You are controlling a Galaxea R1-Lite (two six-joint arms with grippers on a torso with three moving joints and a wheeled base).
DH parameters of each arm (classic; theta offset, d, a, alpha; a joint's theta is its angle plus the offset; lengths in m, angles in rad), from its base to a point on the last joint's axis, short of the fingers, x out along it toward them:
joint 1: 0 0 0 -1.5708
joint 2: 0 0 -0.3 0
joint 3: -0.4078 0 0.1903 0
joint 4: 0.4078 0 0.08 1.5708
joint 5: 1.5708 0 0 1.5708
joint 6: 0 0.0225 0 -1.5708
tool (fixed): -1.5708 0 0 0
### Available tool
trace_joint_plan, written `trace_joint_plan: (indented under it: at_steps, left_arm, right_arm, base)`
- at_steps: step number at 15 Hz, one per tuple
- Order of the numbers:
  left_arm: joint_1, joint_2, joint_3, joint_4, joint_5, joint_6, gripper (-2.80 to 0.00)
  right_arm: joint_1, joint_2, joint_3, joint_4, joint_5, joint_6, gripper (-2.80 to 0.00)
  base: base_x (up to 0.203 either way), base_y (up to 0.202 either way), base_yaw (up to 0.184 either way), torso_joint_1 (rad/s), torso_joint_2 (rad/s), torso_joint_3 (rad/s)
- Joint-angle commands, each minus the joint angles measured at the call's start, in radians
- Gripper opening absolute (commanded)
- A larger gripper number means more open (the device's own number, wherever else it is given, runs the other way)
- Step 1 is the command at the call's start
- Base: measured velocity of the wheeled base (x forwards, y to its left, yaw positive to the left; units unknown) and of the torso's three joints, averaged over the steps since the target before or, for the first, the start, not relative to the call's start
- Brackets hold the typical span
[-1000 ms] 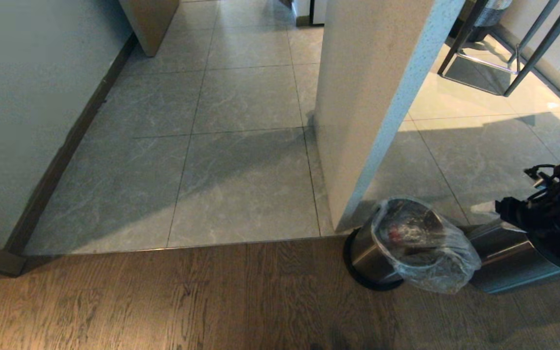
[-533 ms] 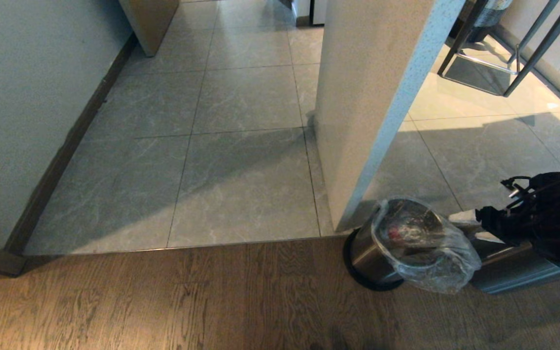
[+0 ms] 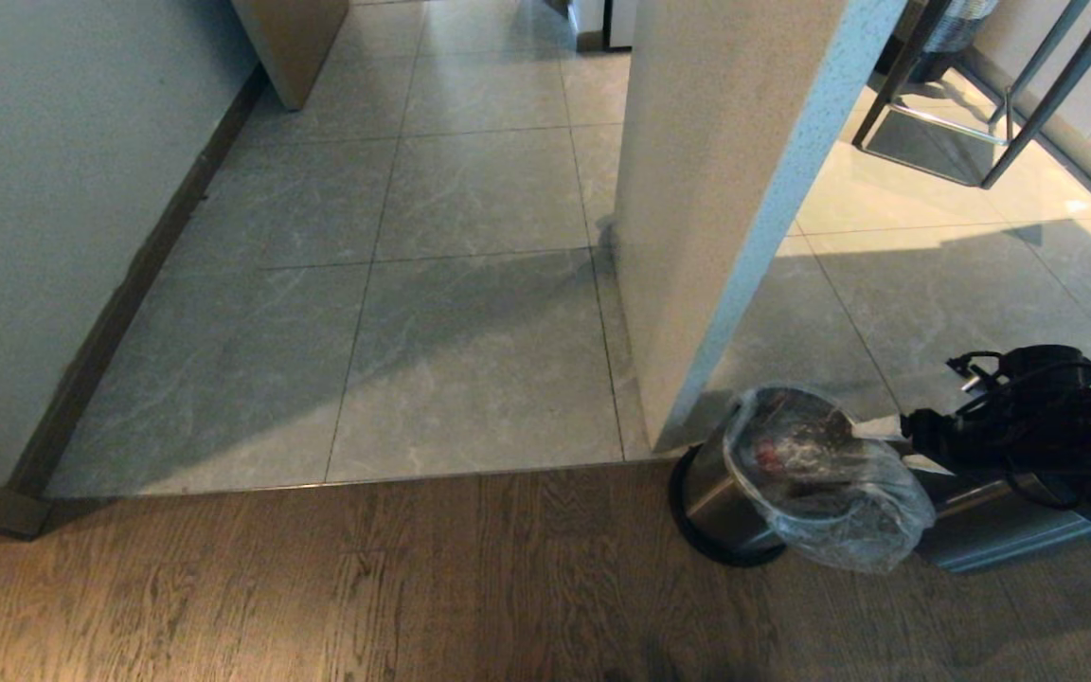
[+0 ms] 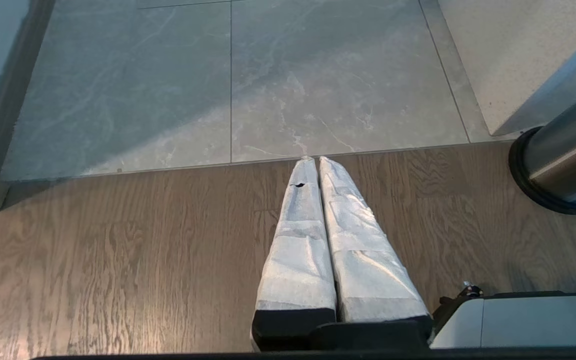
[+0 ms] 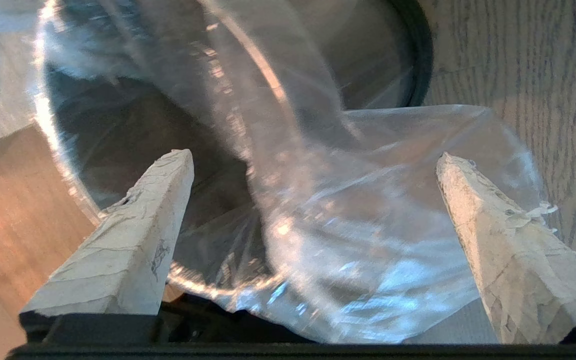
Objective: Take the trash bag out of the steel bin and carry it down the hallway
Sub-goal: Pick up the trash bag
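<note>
Steel bin (image 3: 711,493): low round brushed-steel body with a black base ring, standing on the wood-plank floor (image 3: 318,587) at the foot of a pale speckled pillar (image 3: 725,189), right at the seam where planks meet tile. In the left wrist view the same bin (image 4: 563,160) shows only as a steel wall and black base at the edge of the picture.

Trash bag (image 3: 830,483): thin, clear, crinkled plastic, seated in the bin's mouth, with loose film spilling over the rim on the side facing the right arm. Dark and reddish scraps show through the plastic. In the right wrist view the bag (image 5: 348,220) fills the space ahead of the fingers, film draped over the rim.

Right gripper (image 5: 313,165): jaws spread wide, nothing between them held; its wrapped fingers (image 5: 133,235) straddle the draped plastic just above the bin's opening. In the head view the right gripper (image 3: 872,431) reaches in from the right, its pale tip at the bag's edge.

Left gripper (image 4: 316,162): fingers pressed together, empty, pointing at the floor seam, well apart from the bin.

Hallway (image 3: 470,237): grey marble-look tiles running away beyond the seam, a pale wall with dark baseboard (image 3: 129,294) on the left.

Second steel container (image 3: 1000,530): just beside the bin, under the right arm.
</note>
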Motion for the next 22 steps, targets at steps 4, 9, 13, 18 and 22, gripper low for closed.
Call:
trace_joint_plan:
  at_steps: [4, 9, 13, 18, 22]
  left_arm:
    - [0.000, 0.000, 0.000, 0.000, 0.000, 0.000, -2.80]
    - [0.000, -0.001, 0.000, 0.000, 0.000, 0.000, -2.80]
    - [0.000, -0.001, 0.000, 0.000, 0.000, 0.000, -2.80]
    - [0.000, 0.000, 0.000, 0.000, 0.000, 0.000, -2.80]
    - [0.000, -0.001, 0.000, 0.000, 0.000, 0.000, -2.80]
  right_arm:
    - [0.001, 0.047, -0.014, -0.005, 0.004, 0.008, 0.00]
    - [0.013, 0.070, -0.041, -0.033, 0.004, -0.006, 0.00]
    - [0.020, 0.081, -0.050, -0.092, 0.000, -0.033, -2.80]
    - [0.028, 0.073, -0.047, -0.091, -0.004, -0.032, -2.80]
    - [0.028, 0.046, -0.043, -0.072, -0.002, -0.033, -2.80]
  base:
    - [0.000, 0.000, 0.000, 0.000, 0.00, 0.000]
    - [0.000, 0.000, 0.000, 0.000, 0.00, 0.000]
    - [0.000, 0.000, 0.000, 0.000, 0.00, 0.000]
    - [0.000, 0.000, 0.000, 0.000, 0.00, 0.000]
    - [0.000, 0.000, 0.000, 0.000, 0.00, 0.000]
